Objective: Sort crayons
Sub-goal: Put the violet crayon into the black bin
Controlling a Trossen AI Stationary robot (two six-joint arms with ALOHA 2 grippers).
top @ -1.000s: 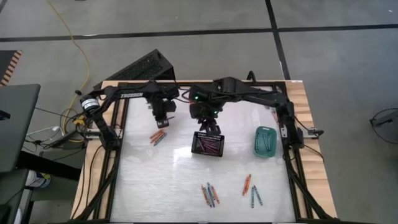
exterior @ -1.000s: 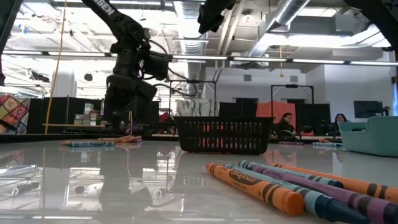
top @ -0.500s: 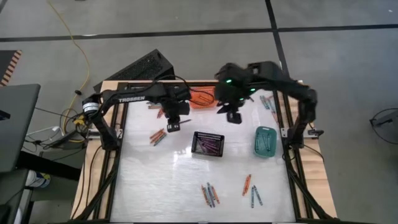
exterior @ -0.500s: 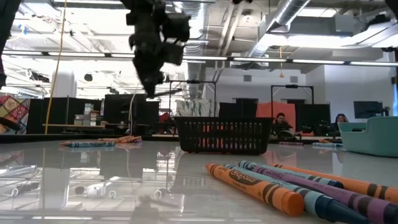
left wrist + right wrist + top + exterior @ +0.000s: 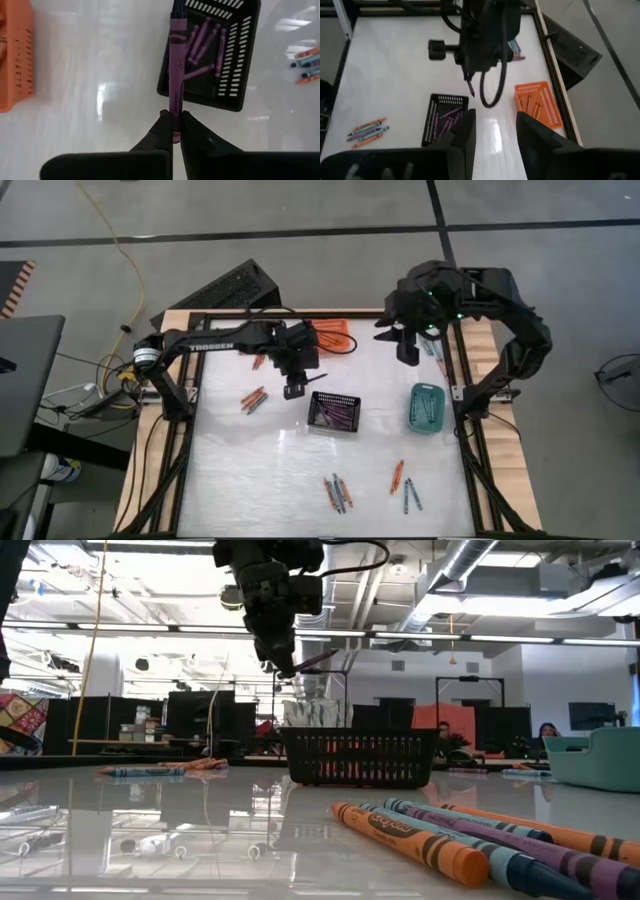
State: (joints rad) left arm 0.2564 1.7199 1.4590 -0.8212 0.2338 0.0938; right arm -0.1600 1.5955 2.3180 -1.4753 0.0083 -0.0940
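My left gripper (image 5: pixel 297 386) is shut on a purple crayon (image 5: pixel 176 75) in the air, just left of the black basket (image 5: pixel 334 413). That basket holds several purple crayons (image 5: pixel 205 45). The held crayon also shows in the low view (image 5: pixel 312 661), above the basket (image 5: pixel 360 757). My right gripper (image 5: pixel 405 350) is open and empty, raised over the table's far right part; its own view shows its fingers apart (image 5: pixel 495 130). Loose crayons lie flat on the table at the left (image 5: pixel 254 399) and near the front (image 5: pixel 338 492). My left gripper pinches the purple crayon by one end (image 5: pixel 175 129) between its two fingertips (image 5: pixel 162 125). The crayon sticks out sideways from the fingertips, across the way they point. It is lifted clear of the table, slanting, and its free end (image 5: pixel 177 20) points over the black basket's rim.
An orange basket (image 5: pixel 325 338) with crayons stands at the far edge, and a teal basket (image 5: pixel 427 407) stands at the right. More crayons lie at the front right (image 5: pixel 405 485) and by the far right edge (image 5: pixel 432 345). The low view shows several crayons close by (image 5: pixel 450 840).
My left gripper has risen from the loose crayons at the left and gone toward the black basket, carrying the purple crayon clear of the table. My right gripper has gone from above the black basket toward the table's far right corner.
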